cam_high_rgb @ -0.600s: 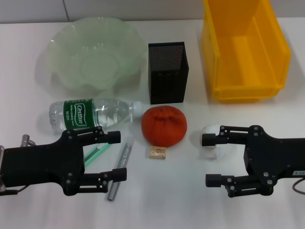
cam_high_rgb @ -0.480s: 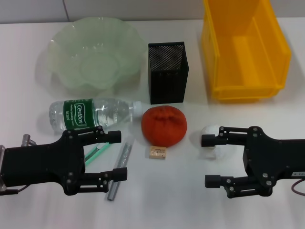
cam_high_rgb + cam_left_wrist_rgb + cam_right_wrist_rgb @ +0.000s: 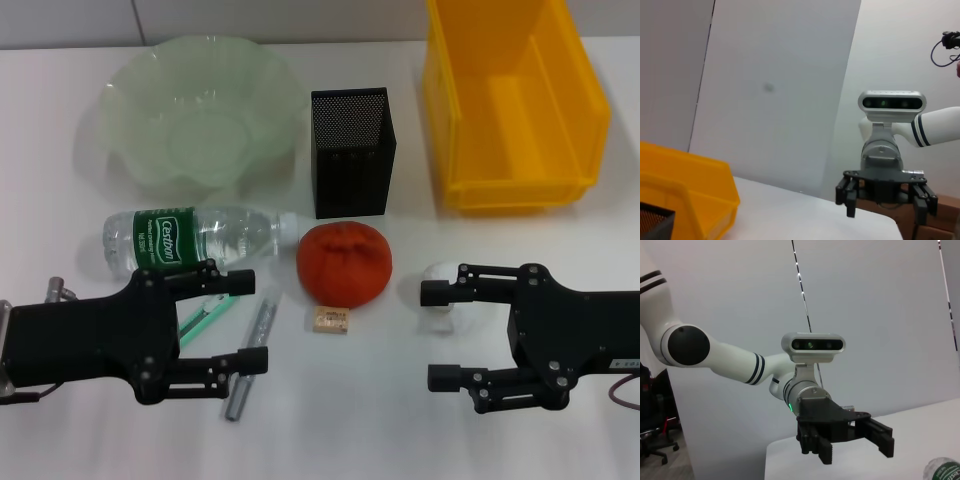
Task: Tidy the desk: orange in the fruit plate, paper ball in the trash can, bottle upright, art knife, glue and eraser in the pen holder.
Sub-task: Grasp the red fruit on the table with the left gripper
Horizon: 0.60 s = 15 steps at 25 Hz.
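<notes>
The orange (image 3: pixel 344 263) sits mid-table in front of the black mesh pen holder (image 3: pixel 352 150). The tan eraser (image 3: pixel 331 320) lies just in front of the orange. The bottle (image 3: pixel 195 238) lies on its side, cap toward the orange. A grey metal stick (image 3: pixel 252 355) and a green-tipped tool (image 3: pixel 205 318) lie by my left gripper (image 3: pixel 252 322), which is open and empty over them. My right gripper (image 3: pixel 430 335) is open, and its upper finger partly covers the paper ball (image 3: pixel 443 272). The fruit plate (image 3: pixel 200 110) and the yellow trash can (image 3: pixel 515 105) stand at the back.
The left wrist view shows the trash can (image 3: pixel 685 190), a corner of the pen holder (image 3: pixel 655 222) and the right gripper (image 3: pixel 885 195) farther off. The right wrist view shows the left gripper (image 3: pixel 845 435) and the bottle's end (image 3: pixel 945 472).
Both grippers have shifted only slightly. The right one has edged a little left over the paper ball. No object has moved.
</notes>
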{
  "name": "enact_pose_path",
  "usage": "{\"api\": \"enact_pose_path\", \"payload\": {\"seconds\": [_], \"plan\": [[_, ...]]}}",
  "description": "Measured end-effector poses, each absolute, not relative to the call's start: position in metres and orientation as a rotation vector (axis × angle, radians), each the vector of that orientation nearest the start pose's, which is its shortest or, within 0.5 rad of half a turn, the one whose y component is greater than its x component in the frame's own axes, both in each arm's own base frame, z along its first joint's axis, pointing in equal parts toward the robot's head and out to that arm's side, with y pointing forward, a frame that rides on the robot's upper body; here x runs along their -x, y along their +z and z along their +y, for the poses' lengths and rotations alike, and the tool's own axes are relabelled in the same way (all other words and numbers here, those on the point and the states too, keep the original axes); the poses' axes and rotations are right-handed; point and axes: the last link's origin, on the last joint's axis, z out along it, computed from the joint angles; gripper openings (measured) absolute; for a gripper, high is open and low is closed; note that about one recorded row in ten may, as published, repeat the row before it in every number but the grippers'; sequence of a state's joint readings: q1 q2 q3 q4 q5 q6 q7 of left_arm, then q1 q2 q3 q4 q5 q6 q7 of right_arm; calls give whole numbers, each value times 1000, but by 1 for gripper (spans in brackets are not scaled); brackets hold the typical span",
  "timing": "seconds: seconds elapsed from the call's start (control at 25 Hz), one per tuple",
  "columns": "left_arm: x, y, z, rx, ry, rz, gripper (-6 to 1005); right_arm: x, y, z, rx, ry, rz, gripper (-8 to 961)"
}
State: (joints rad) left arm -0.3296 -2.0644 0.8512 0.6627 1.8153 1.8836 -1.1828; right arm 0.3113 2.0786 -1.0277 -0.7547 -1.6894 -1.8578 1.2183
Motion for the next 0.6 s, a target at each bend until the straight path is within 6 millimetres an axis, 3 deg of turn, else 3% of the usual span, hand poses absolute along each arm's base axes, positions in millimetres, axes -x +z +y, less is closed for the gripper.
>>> {"api": "enact_pose_path", "payload": {"seconds": [0.32, 0.6], "plan": [[270, 16, 252, 2761, -1071, -346, 783, -251, -10, 248, 2924, 1050, 358, 765], [259, 41, 283, 2694, -1006, -403, 778, -253, -13, 248, 2914, 1044, 364, 764]]}}
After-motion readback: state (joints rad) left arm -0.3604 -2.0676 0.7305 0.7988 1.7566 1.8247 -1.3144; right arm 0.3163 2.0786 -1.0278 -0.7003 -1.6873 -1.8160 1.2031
